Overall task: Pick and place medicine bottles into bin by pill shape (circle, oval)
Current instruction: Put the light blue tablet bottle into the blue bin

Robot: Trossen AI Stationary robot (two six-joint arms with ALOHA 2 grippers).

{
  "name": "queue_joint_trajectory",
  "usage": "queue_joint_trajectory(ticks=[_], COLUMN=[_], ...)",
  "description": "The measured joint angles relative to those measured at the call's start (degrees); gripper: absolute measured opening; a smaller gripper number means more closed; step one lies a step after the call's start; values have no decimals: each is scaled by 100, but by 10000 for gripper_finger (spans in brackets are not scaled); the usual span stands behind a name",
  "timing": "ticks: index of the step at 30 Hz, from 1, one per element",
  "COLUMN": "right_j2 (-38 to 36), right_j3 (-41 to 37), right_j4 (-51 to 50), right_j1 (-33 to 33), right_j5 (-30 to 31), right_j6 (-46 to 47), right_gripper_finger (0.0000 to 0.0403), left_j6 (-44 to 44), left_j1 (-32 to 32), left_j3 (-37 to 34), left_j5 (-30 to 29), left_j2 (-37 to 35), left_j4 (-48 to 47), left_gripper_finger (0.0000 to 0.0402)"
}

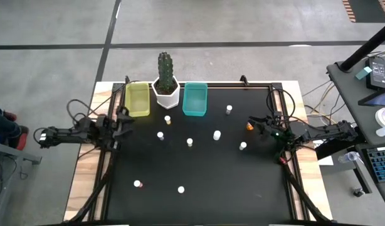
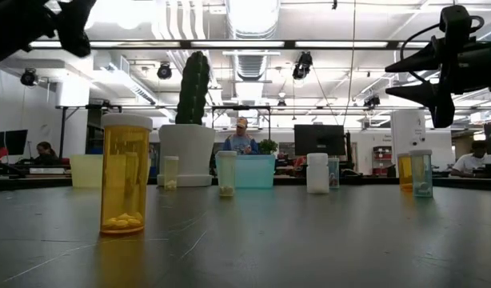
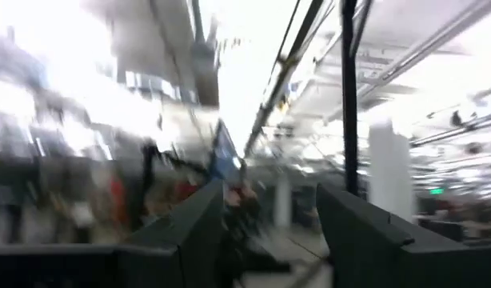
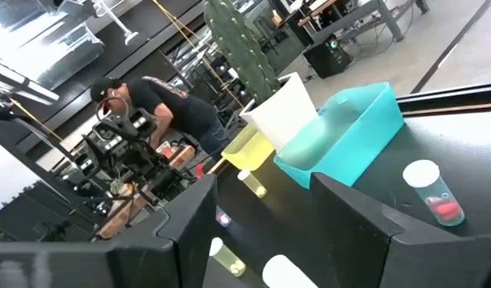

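Several tiny white-capped medicine bottles stand upright on the black table (image 1: 199,207), among them ones at the middle (image 1: 189,142), near the front (image 1: 180,189) and an orange one (image 1: 249,126). In the low view a large-looking orange bottle (image 2: 125,176) stands nearest. My left gripper (image 1: 126,120) is open and empty above the table's left edge, near the yellow bin (image 1: 137,98). My right gripper (image 1: 259,124) is open and empty, raised above the table just right of the orange bottle; its wrist view shows a bottle with red pills (image 4: 433,192).
A teal bin (image 1: 194,98) and a white hexagonal pot with a cactus (image 1: 166,88) stand at the far edge beside the yellow bin. A person (image 4: 161,104) is in the room beyond the table. Wooden borders and cables run along both table sides.
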Motion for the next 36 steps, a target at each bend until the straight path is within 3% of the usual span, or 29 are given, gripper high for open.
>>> queue_joint_trajectory(ticks=[7, 13, 16, 24, 30, 36], right_j2=[32, 54, 167, 989, 1907, 2778], right_j3=[-1, 0, 0, 7, 629, 1504], right_j4=[21, 214, 820, 3151, 3275, 3192], right_j1=[0, -2, -2, 0, 0, 0], right_j5=[44, 545, 592, 517, 485, 483], right_j6=[-463, -878, -1103, -2080, -2424, -2849], right_gripper_finger=[194, 194, 194, 194, 194, 194], left_j6=[859, 459, 441, 442, 543, 1245], left_j1=[0, -7, -7, -2, -2, -2], left_j3=[0, 0, 0, 53, 414, 694], left_j5=[-9, 148, 127, -915, -1242, -1836], left_j2=[9, 11, 10, 244, 882, 1511], left_j4=[211, 211, 236, 329, 310, 310], left_gripper_finger=[187, 187, 187, 187, 187, 187])
